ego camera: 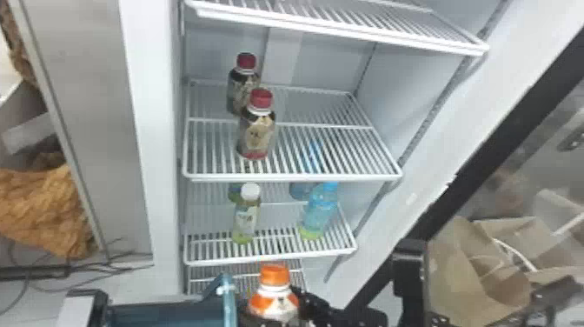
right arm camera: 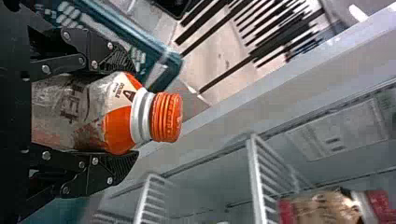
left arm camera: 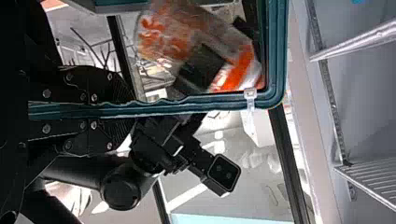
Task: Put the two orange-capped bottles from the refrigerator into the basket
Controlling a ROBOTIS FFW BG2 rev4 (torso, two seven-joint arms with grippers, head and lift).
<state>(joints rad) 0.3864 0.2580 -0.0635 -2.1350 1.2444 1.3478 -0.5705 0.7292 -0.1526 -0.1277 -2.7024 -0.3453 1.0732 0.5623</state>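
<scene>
"What leads the shot?"

"An orange-capped plastic bottle (ego camera: 274, 300), upright near the front of the refrigerator, just beside the basket. Its ribbed cap (right arm camera: 166, 117) sits above a white neck ring, with an orange-and-white band wrapping the shoulder."

"And the label?"

"Dark lettering on a white panel at the shoulder, with larger characters down the greyish body."

"Who has hold of it?"

"The right gripper (ego camera: 274, 311), its black fingers parted by the bottle's width and pressed on both sides of the body."

"The other one?"

"The left gripper (left arm camera: 133, 107) is closed on the rim of a teal plastic basket (ego camera: 229, 304), the edge running between its fingers."

"Behind them?"

"White wire shelves. Two dark bottles with red caps, the front one (ego camera: 257, 130) overlapping the rear one (ego camera: 243, 85), stand on one shelf, the front one wearing a pale label with a red band at its base. On the shelf below, a pale green bottle with a white cap (ego camera: 247, 217) bears a white label with small dark print; to its right stands a clear blue bottle (ego camera: 319, 211) with a blue cap."
</scene>
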